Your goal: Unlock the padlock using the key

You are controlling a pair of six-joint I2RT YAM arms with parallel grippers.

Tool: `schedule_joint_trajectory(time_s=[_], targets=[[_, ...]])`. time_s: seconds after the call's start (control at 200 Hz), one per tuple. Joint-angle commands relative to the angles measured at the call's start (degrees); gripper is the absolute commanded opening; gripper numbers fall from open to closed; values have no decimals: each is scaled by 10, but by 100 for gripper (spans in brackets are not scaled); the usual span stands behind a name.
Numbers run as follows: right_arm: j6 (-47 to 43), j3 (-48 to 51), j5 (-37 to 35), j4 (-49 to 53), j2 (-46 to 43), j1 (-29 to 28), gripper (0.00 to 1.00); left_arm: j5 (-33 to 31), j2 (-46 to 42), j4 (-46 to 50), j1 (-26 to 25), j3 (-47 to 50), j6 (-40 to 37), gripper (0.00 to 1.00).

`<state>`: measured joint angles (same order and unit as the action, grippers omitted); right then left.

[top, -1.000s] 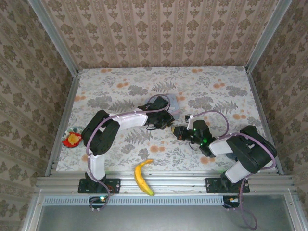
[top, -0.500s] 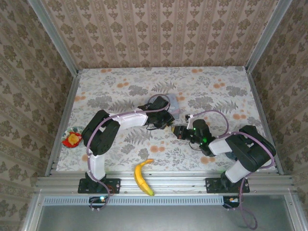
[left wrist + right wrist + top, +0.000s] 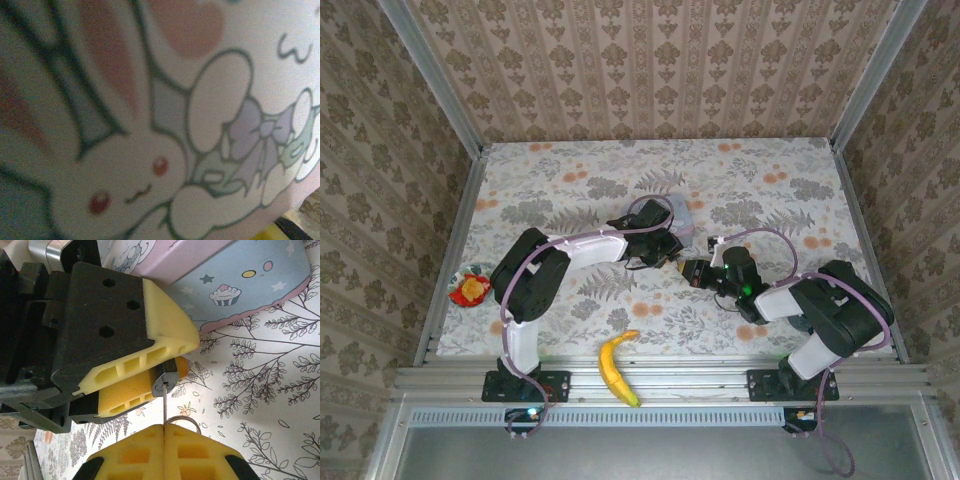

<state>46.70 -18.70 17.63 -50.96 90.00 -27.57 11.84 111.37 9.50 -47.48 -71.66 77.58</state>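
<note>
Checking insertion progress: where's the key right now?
Right wrist view, centre: the key is pinched in the right gripper, its tip at the keyhole of the padlock, held by the left gripper near the pale blue tin.

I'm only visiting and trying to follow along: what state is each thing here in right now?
padlock: clamped by the left gripper, shackle hidden.
key: pinched in the right gripper, blade tip at the padlock's keyhole.
left gripper: shut on the padlock.
right gripper: shut on the key.
tin: lying flat beside the left gripper.
banana: unpeeled, lying loose, untouched.
</note>
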Motion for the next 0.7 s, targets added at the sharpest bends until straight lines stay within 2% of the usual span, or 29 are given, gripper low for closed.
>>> schedule_joint_trajectory(time_s=[0.0, 0.345, 0.695], targets=[[6, -7, -47, -13, -17, 9, 0, 78, 19, 43, -5, 7, 30, 0], [-13, -23, -64, 38, -39, 9, 0, 84, 16, 41, -5, 11, 28, 0], [11, -17, -54, -12, -6, 8, 0, 86, 18, 28, -8, 11, 42, 0]])
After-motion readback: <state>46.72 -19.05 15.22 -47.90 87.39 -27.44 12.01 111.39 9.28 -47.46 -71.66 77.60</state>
